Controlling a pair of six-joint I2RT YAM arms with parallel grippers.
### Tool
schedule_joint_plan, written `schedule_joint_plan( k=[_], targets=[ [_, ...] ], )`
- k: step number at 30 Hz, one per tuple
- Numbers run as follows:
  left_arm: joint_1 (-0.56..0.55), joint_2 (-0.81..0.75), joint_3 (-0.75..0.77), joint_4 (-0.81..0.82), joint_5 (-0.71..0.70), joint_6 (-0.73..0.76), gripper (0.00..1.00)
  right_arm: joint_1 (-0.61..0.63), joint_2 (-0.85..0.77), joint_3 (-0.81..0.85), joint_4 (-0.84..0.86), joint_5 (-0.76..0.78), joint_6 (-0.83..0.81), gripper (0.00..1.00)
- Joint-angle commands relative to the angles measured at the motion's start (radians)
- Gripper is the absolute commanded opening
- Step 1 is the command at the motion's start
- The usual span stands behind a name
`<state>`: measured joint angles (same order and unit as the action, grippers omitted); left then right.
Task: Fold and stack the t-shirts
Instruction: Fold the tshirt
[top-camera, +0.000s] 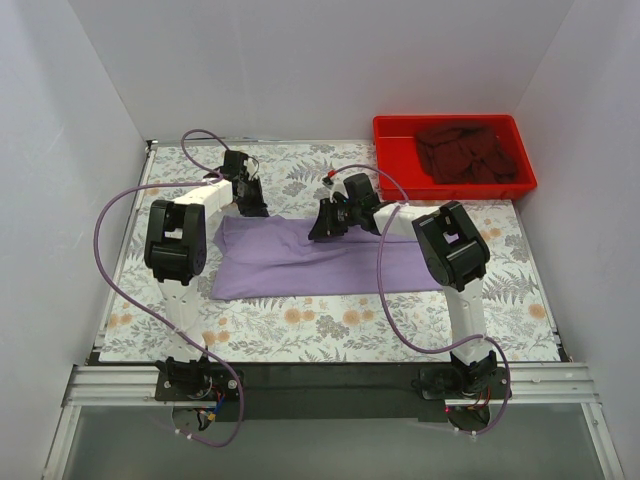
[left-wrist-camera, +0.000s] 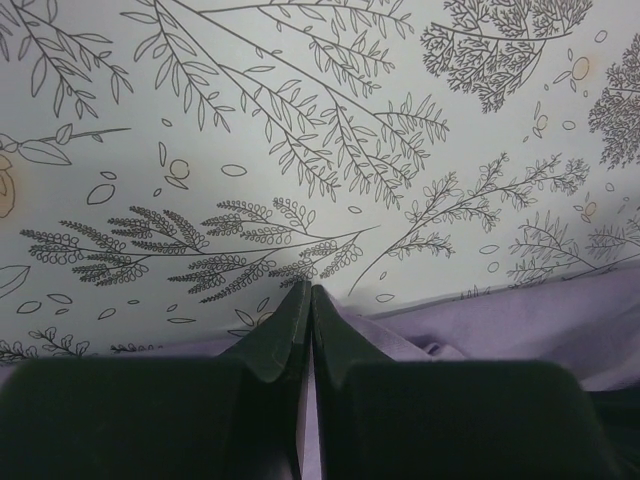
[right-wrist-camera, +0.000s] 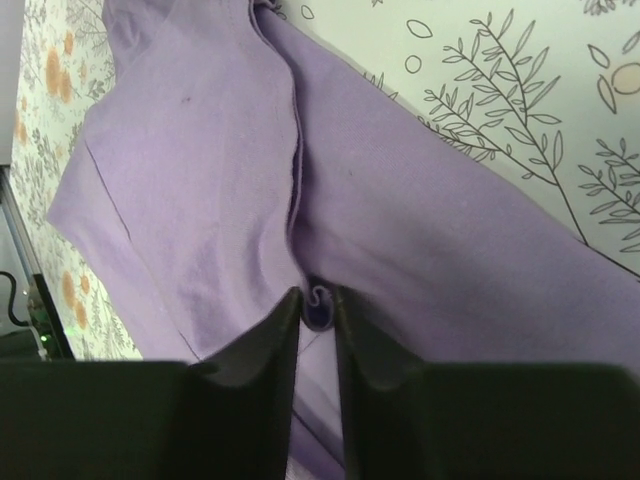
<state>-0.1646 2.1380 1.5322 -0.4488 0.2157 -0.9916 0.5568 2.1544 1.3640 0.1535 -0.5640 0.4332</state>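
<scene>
the lavender t-shirt (top-camera: 310, 262) is laid flat near the middle of the table (top-camera: 330, 325), which is covered with a leaf-and-flower patterned sheet. the shirt is spread as a long band running left to right, and its near edge is seen to be roughly straight. the left gripper (left-wrist-camera: 305, 297) is placed at the far left corner of this shirt. in the left wrist view its jaws are pressed together with only a thin slit between them, purple cloth is gathered up on the right side of the tips, and a sliver of purple is visible in the slit, so the shirt's edge is taken to be pinched there. the right gripper (right-wrist-camera: 317, 303) is set at the shirt's far edge, near its middle. in the right wrist view its jaws are drawn close, and a small rolled fold of the purple cloth is clamped between the tips. a long crease is seen running away from that pinch across the fabric. the maroon t-shirt (top-camera: 463, 152) is lying crumpled inside the red tray (top-camera: 455, 188), which is placed at the far right corner of the table, well apart from the lavender shirt and from both grippers. neither shirt is stacked on the other.
</scene>
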Motion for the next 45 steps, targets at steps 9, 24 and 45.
schedule_joint_plan(
  k=[9, 24, 45],
  targets=[
    [0.016, -0.118, -0.035, -0.03, -0.113, -0.019, 0.0, 0.006, -0.013, 0.086, 0.005, -0.031, -0.045, 0.01],
    [0.051, -0.194, -0.098, 0.061, -0.067, -0.044, 0.0, 0.005, 0.015, 0.193, -0.16, 0.058, -0.155, 0.01],
    [-0.038, -0.073, -0.018, 0.036, -0.183, 0.067, 0.35, 0.006, 0.042, 0.168, -0.178, -0.005, -0.151, 0.01]
  ],
)
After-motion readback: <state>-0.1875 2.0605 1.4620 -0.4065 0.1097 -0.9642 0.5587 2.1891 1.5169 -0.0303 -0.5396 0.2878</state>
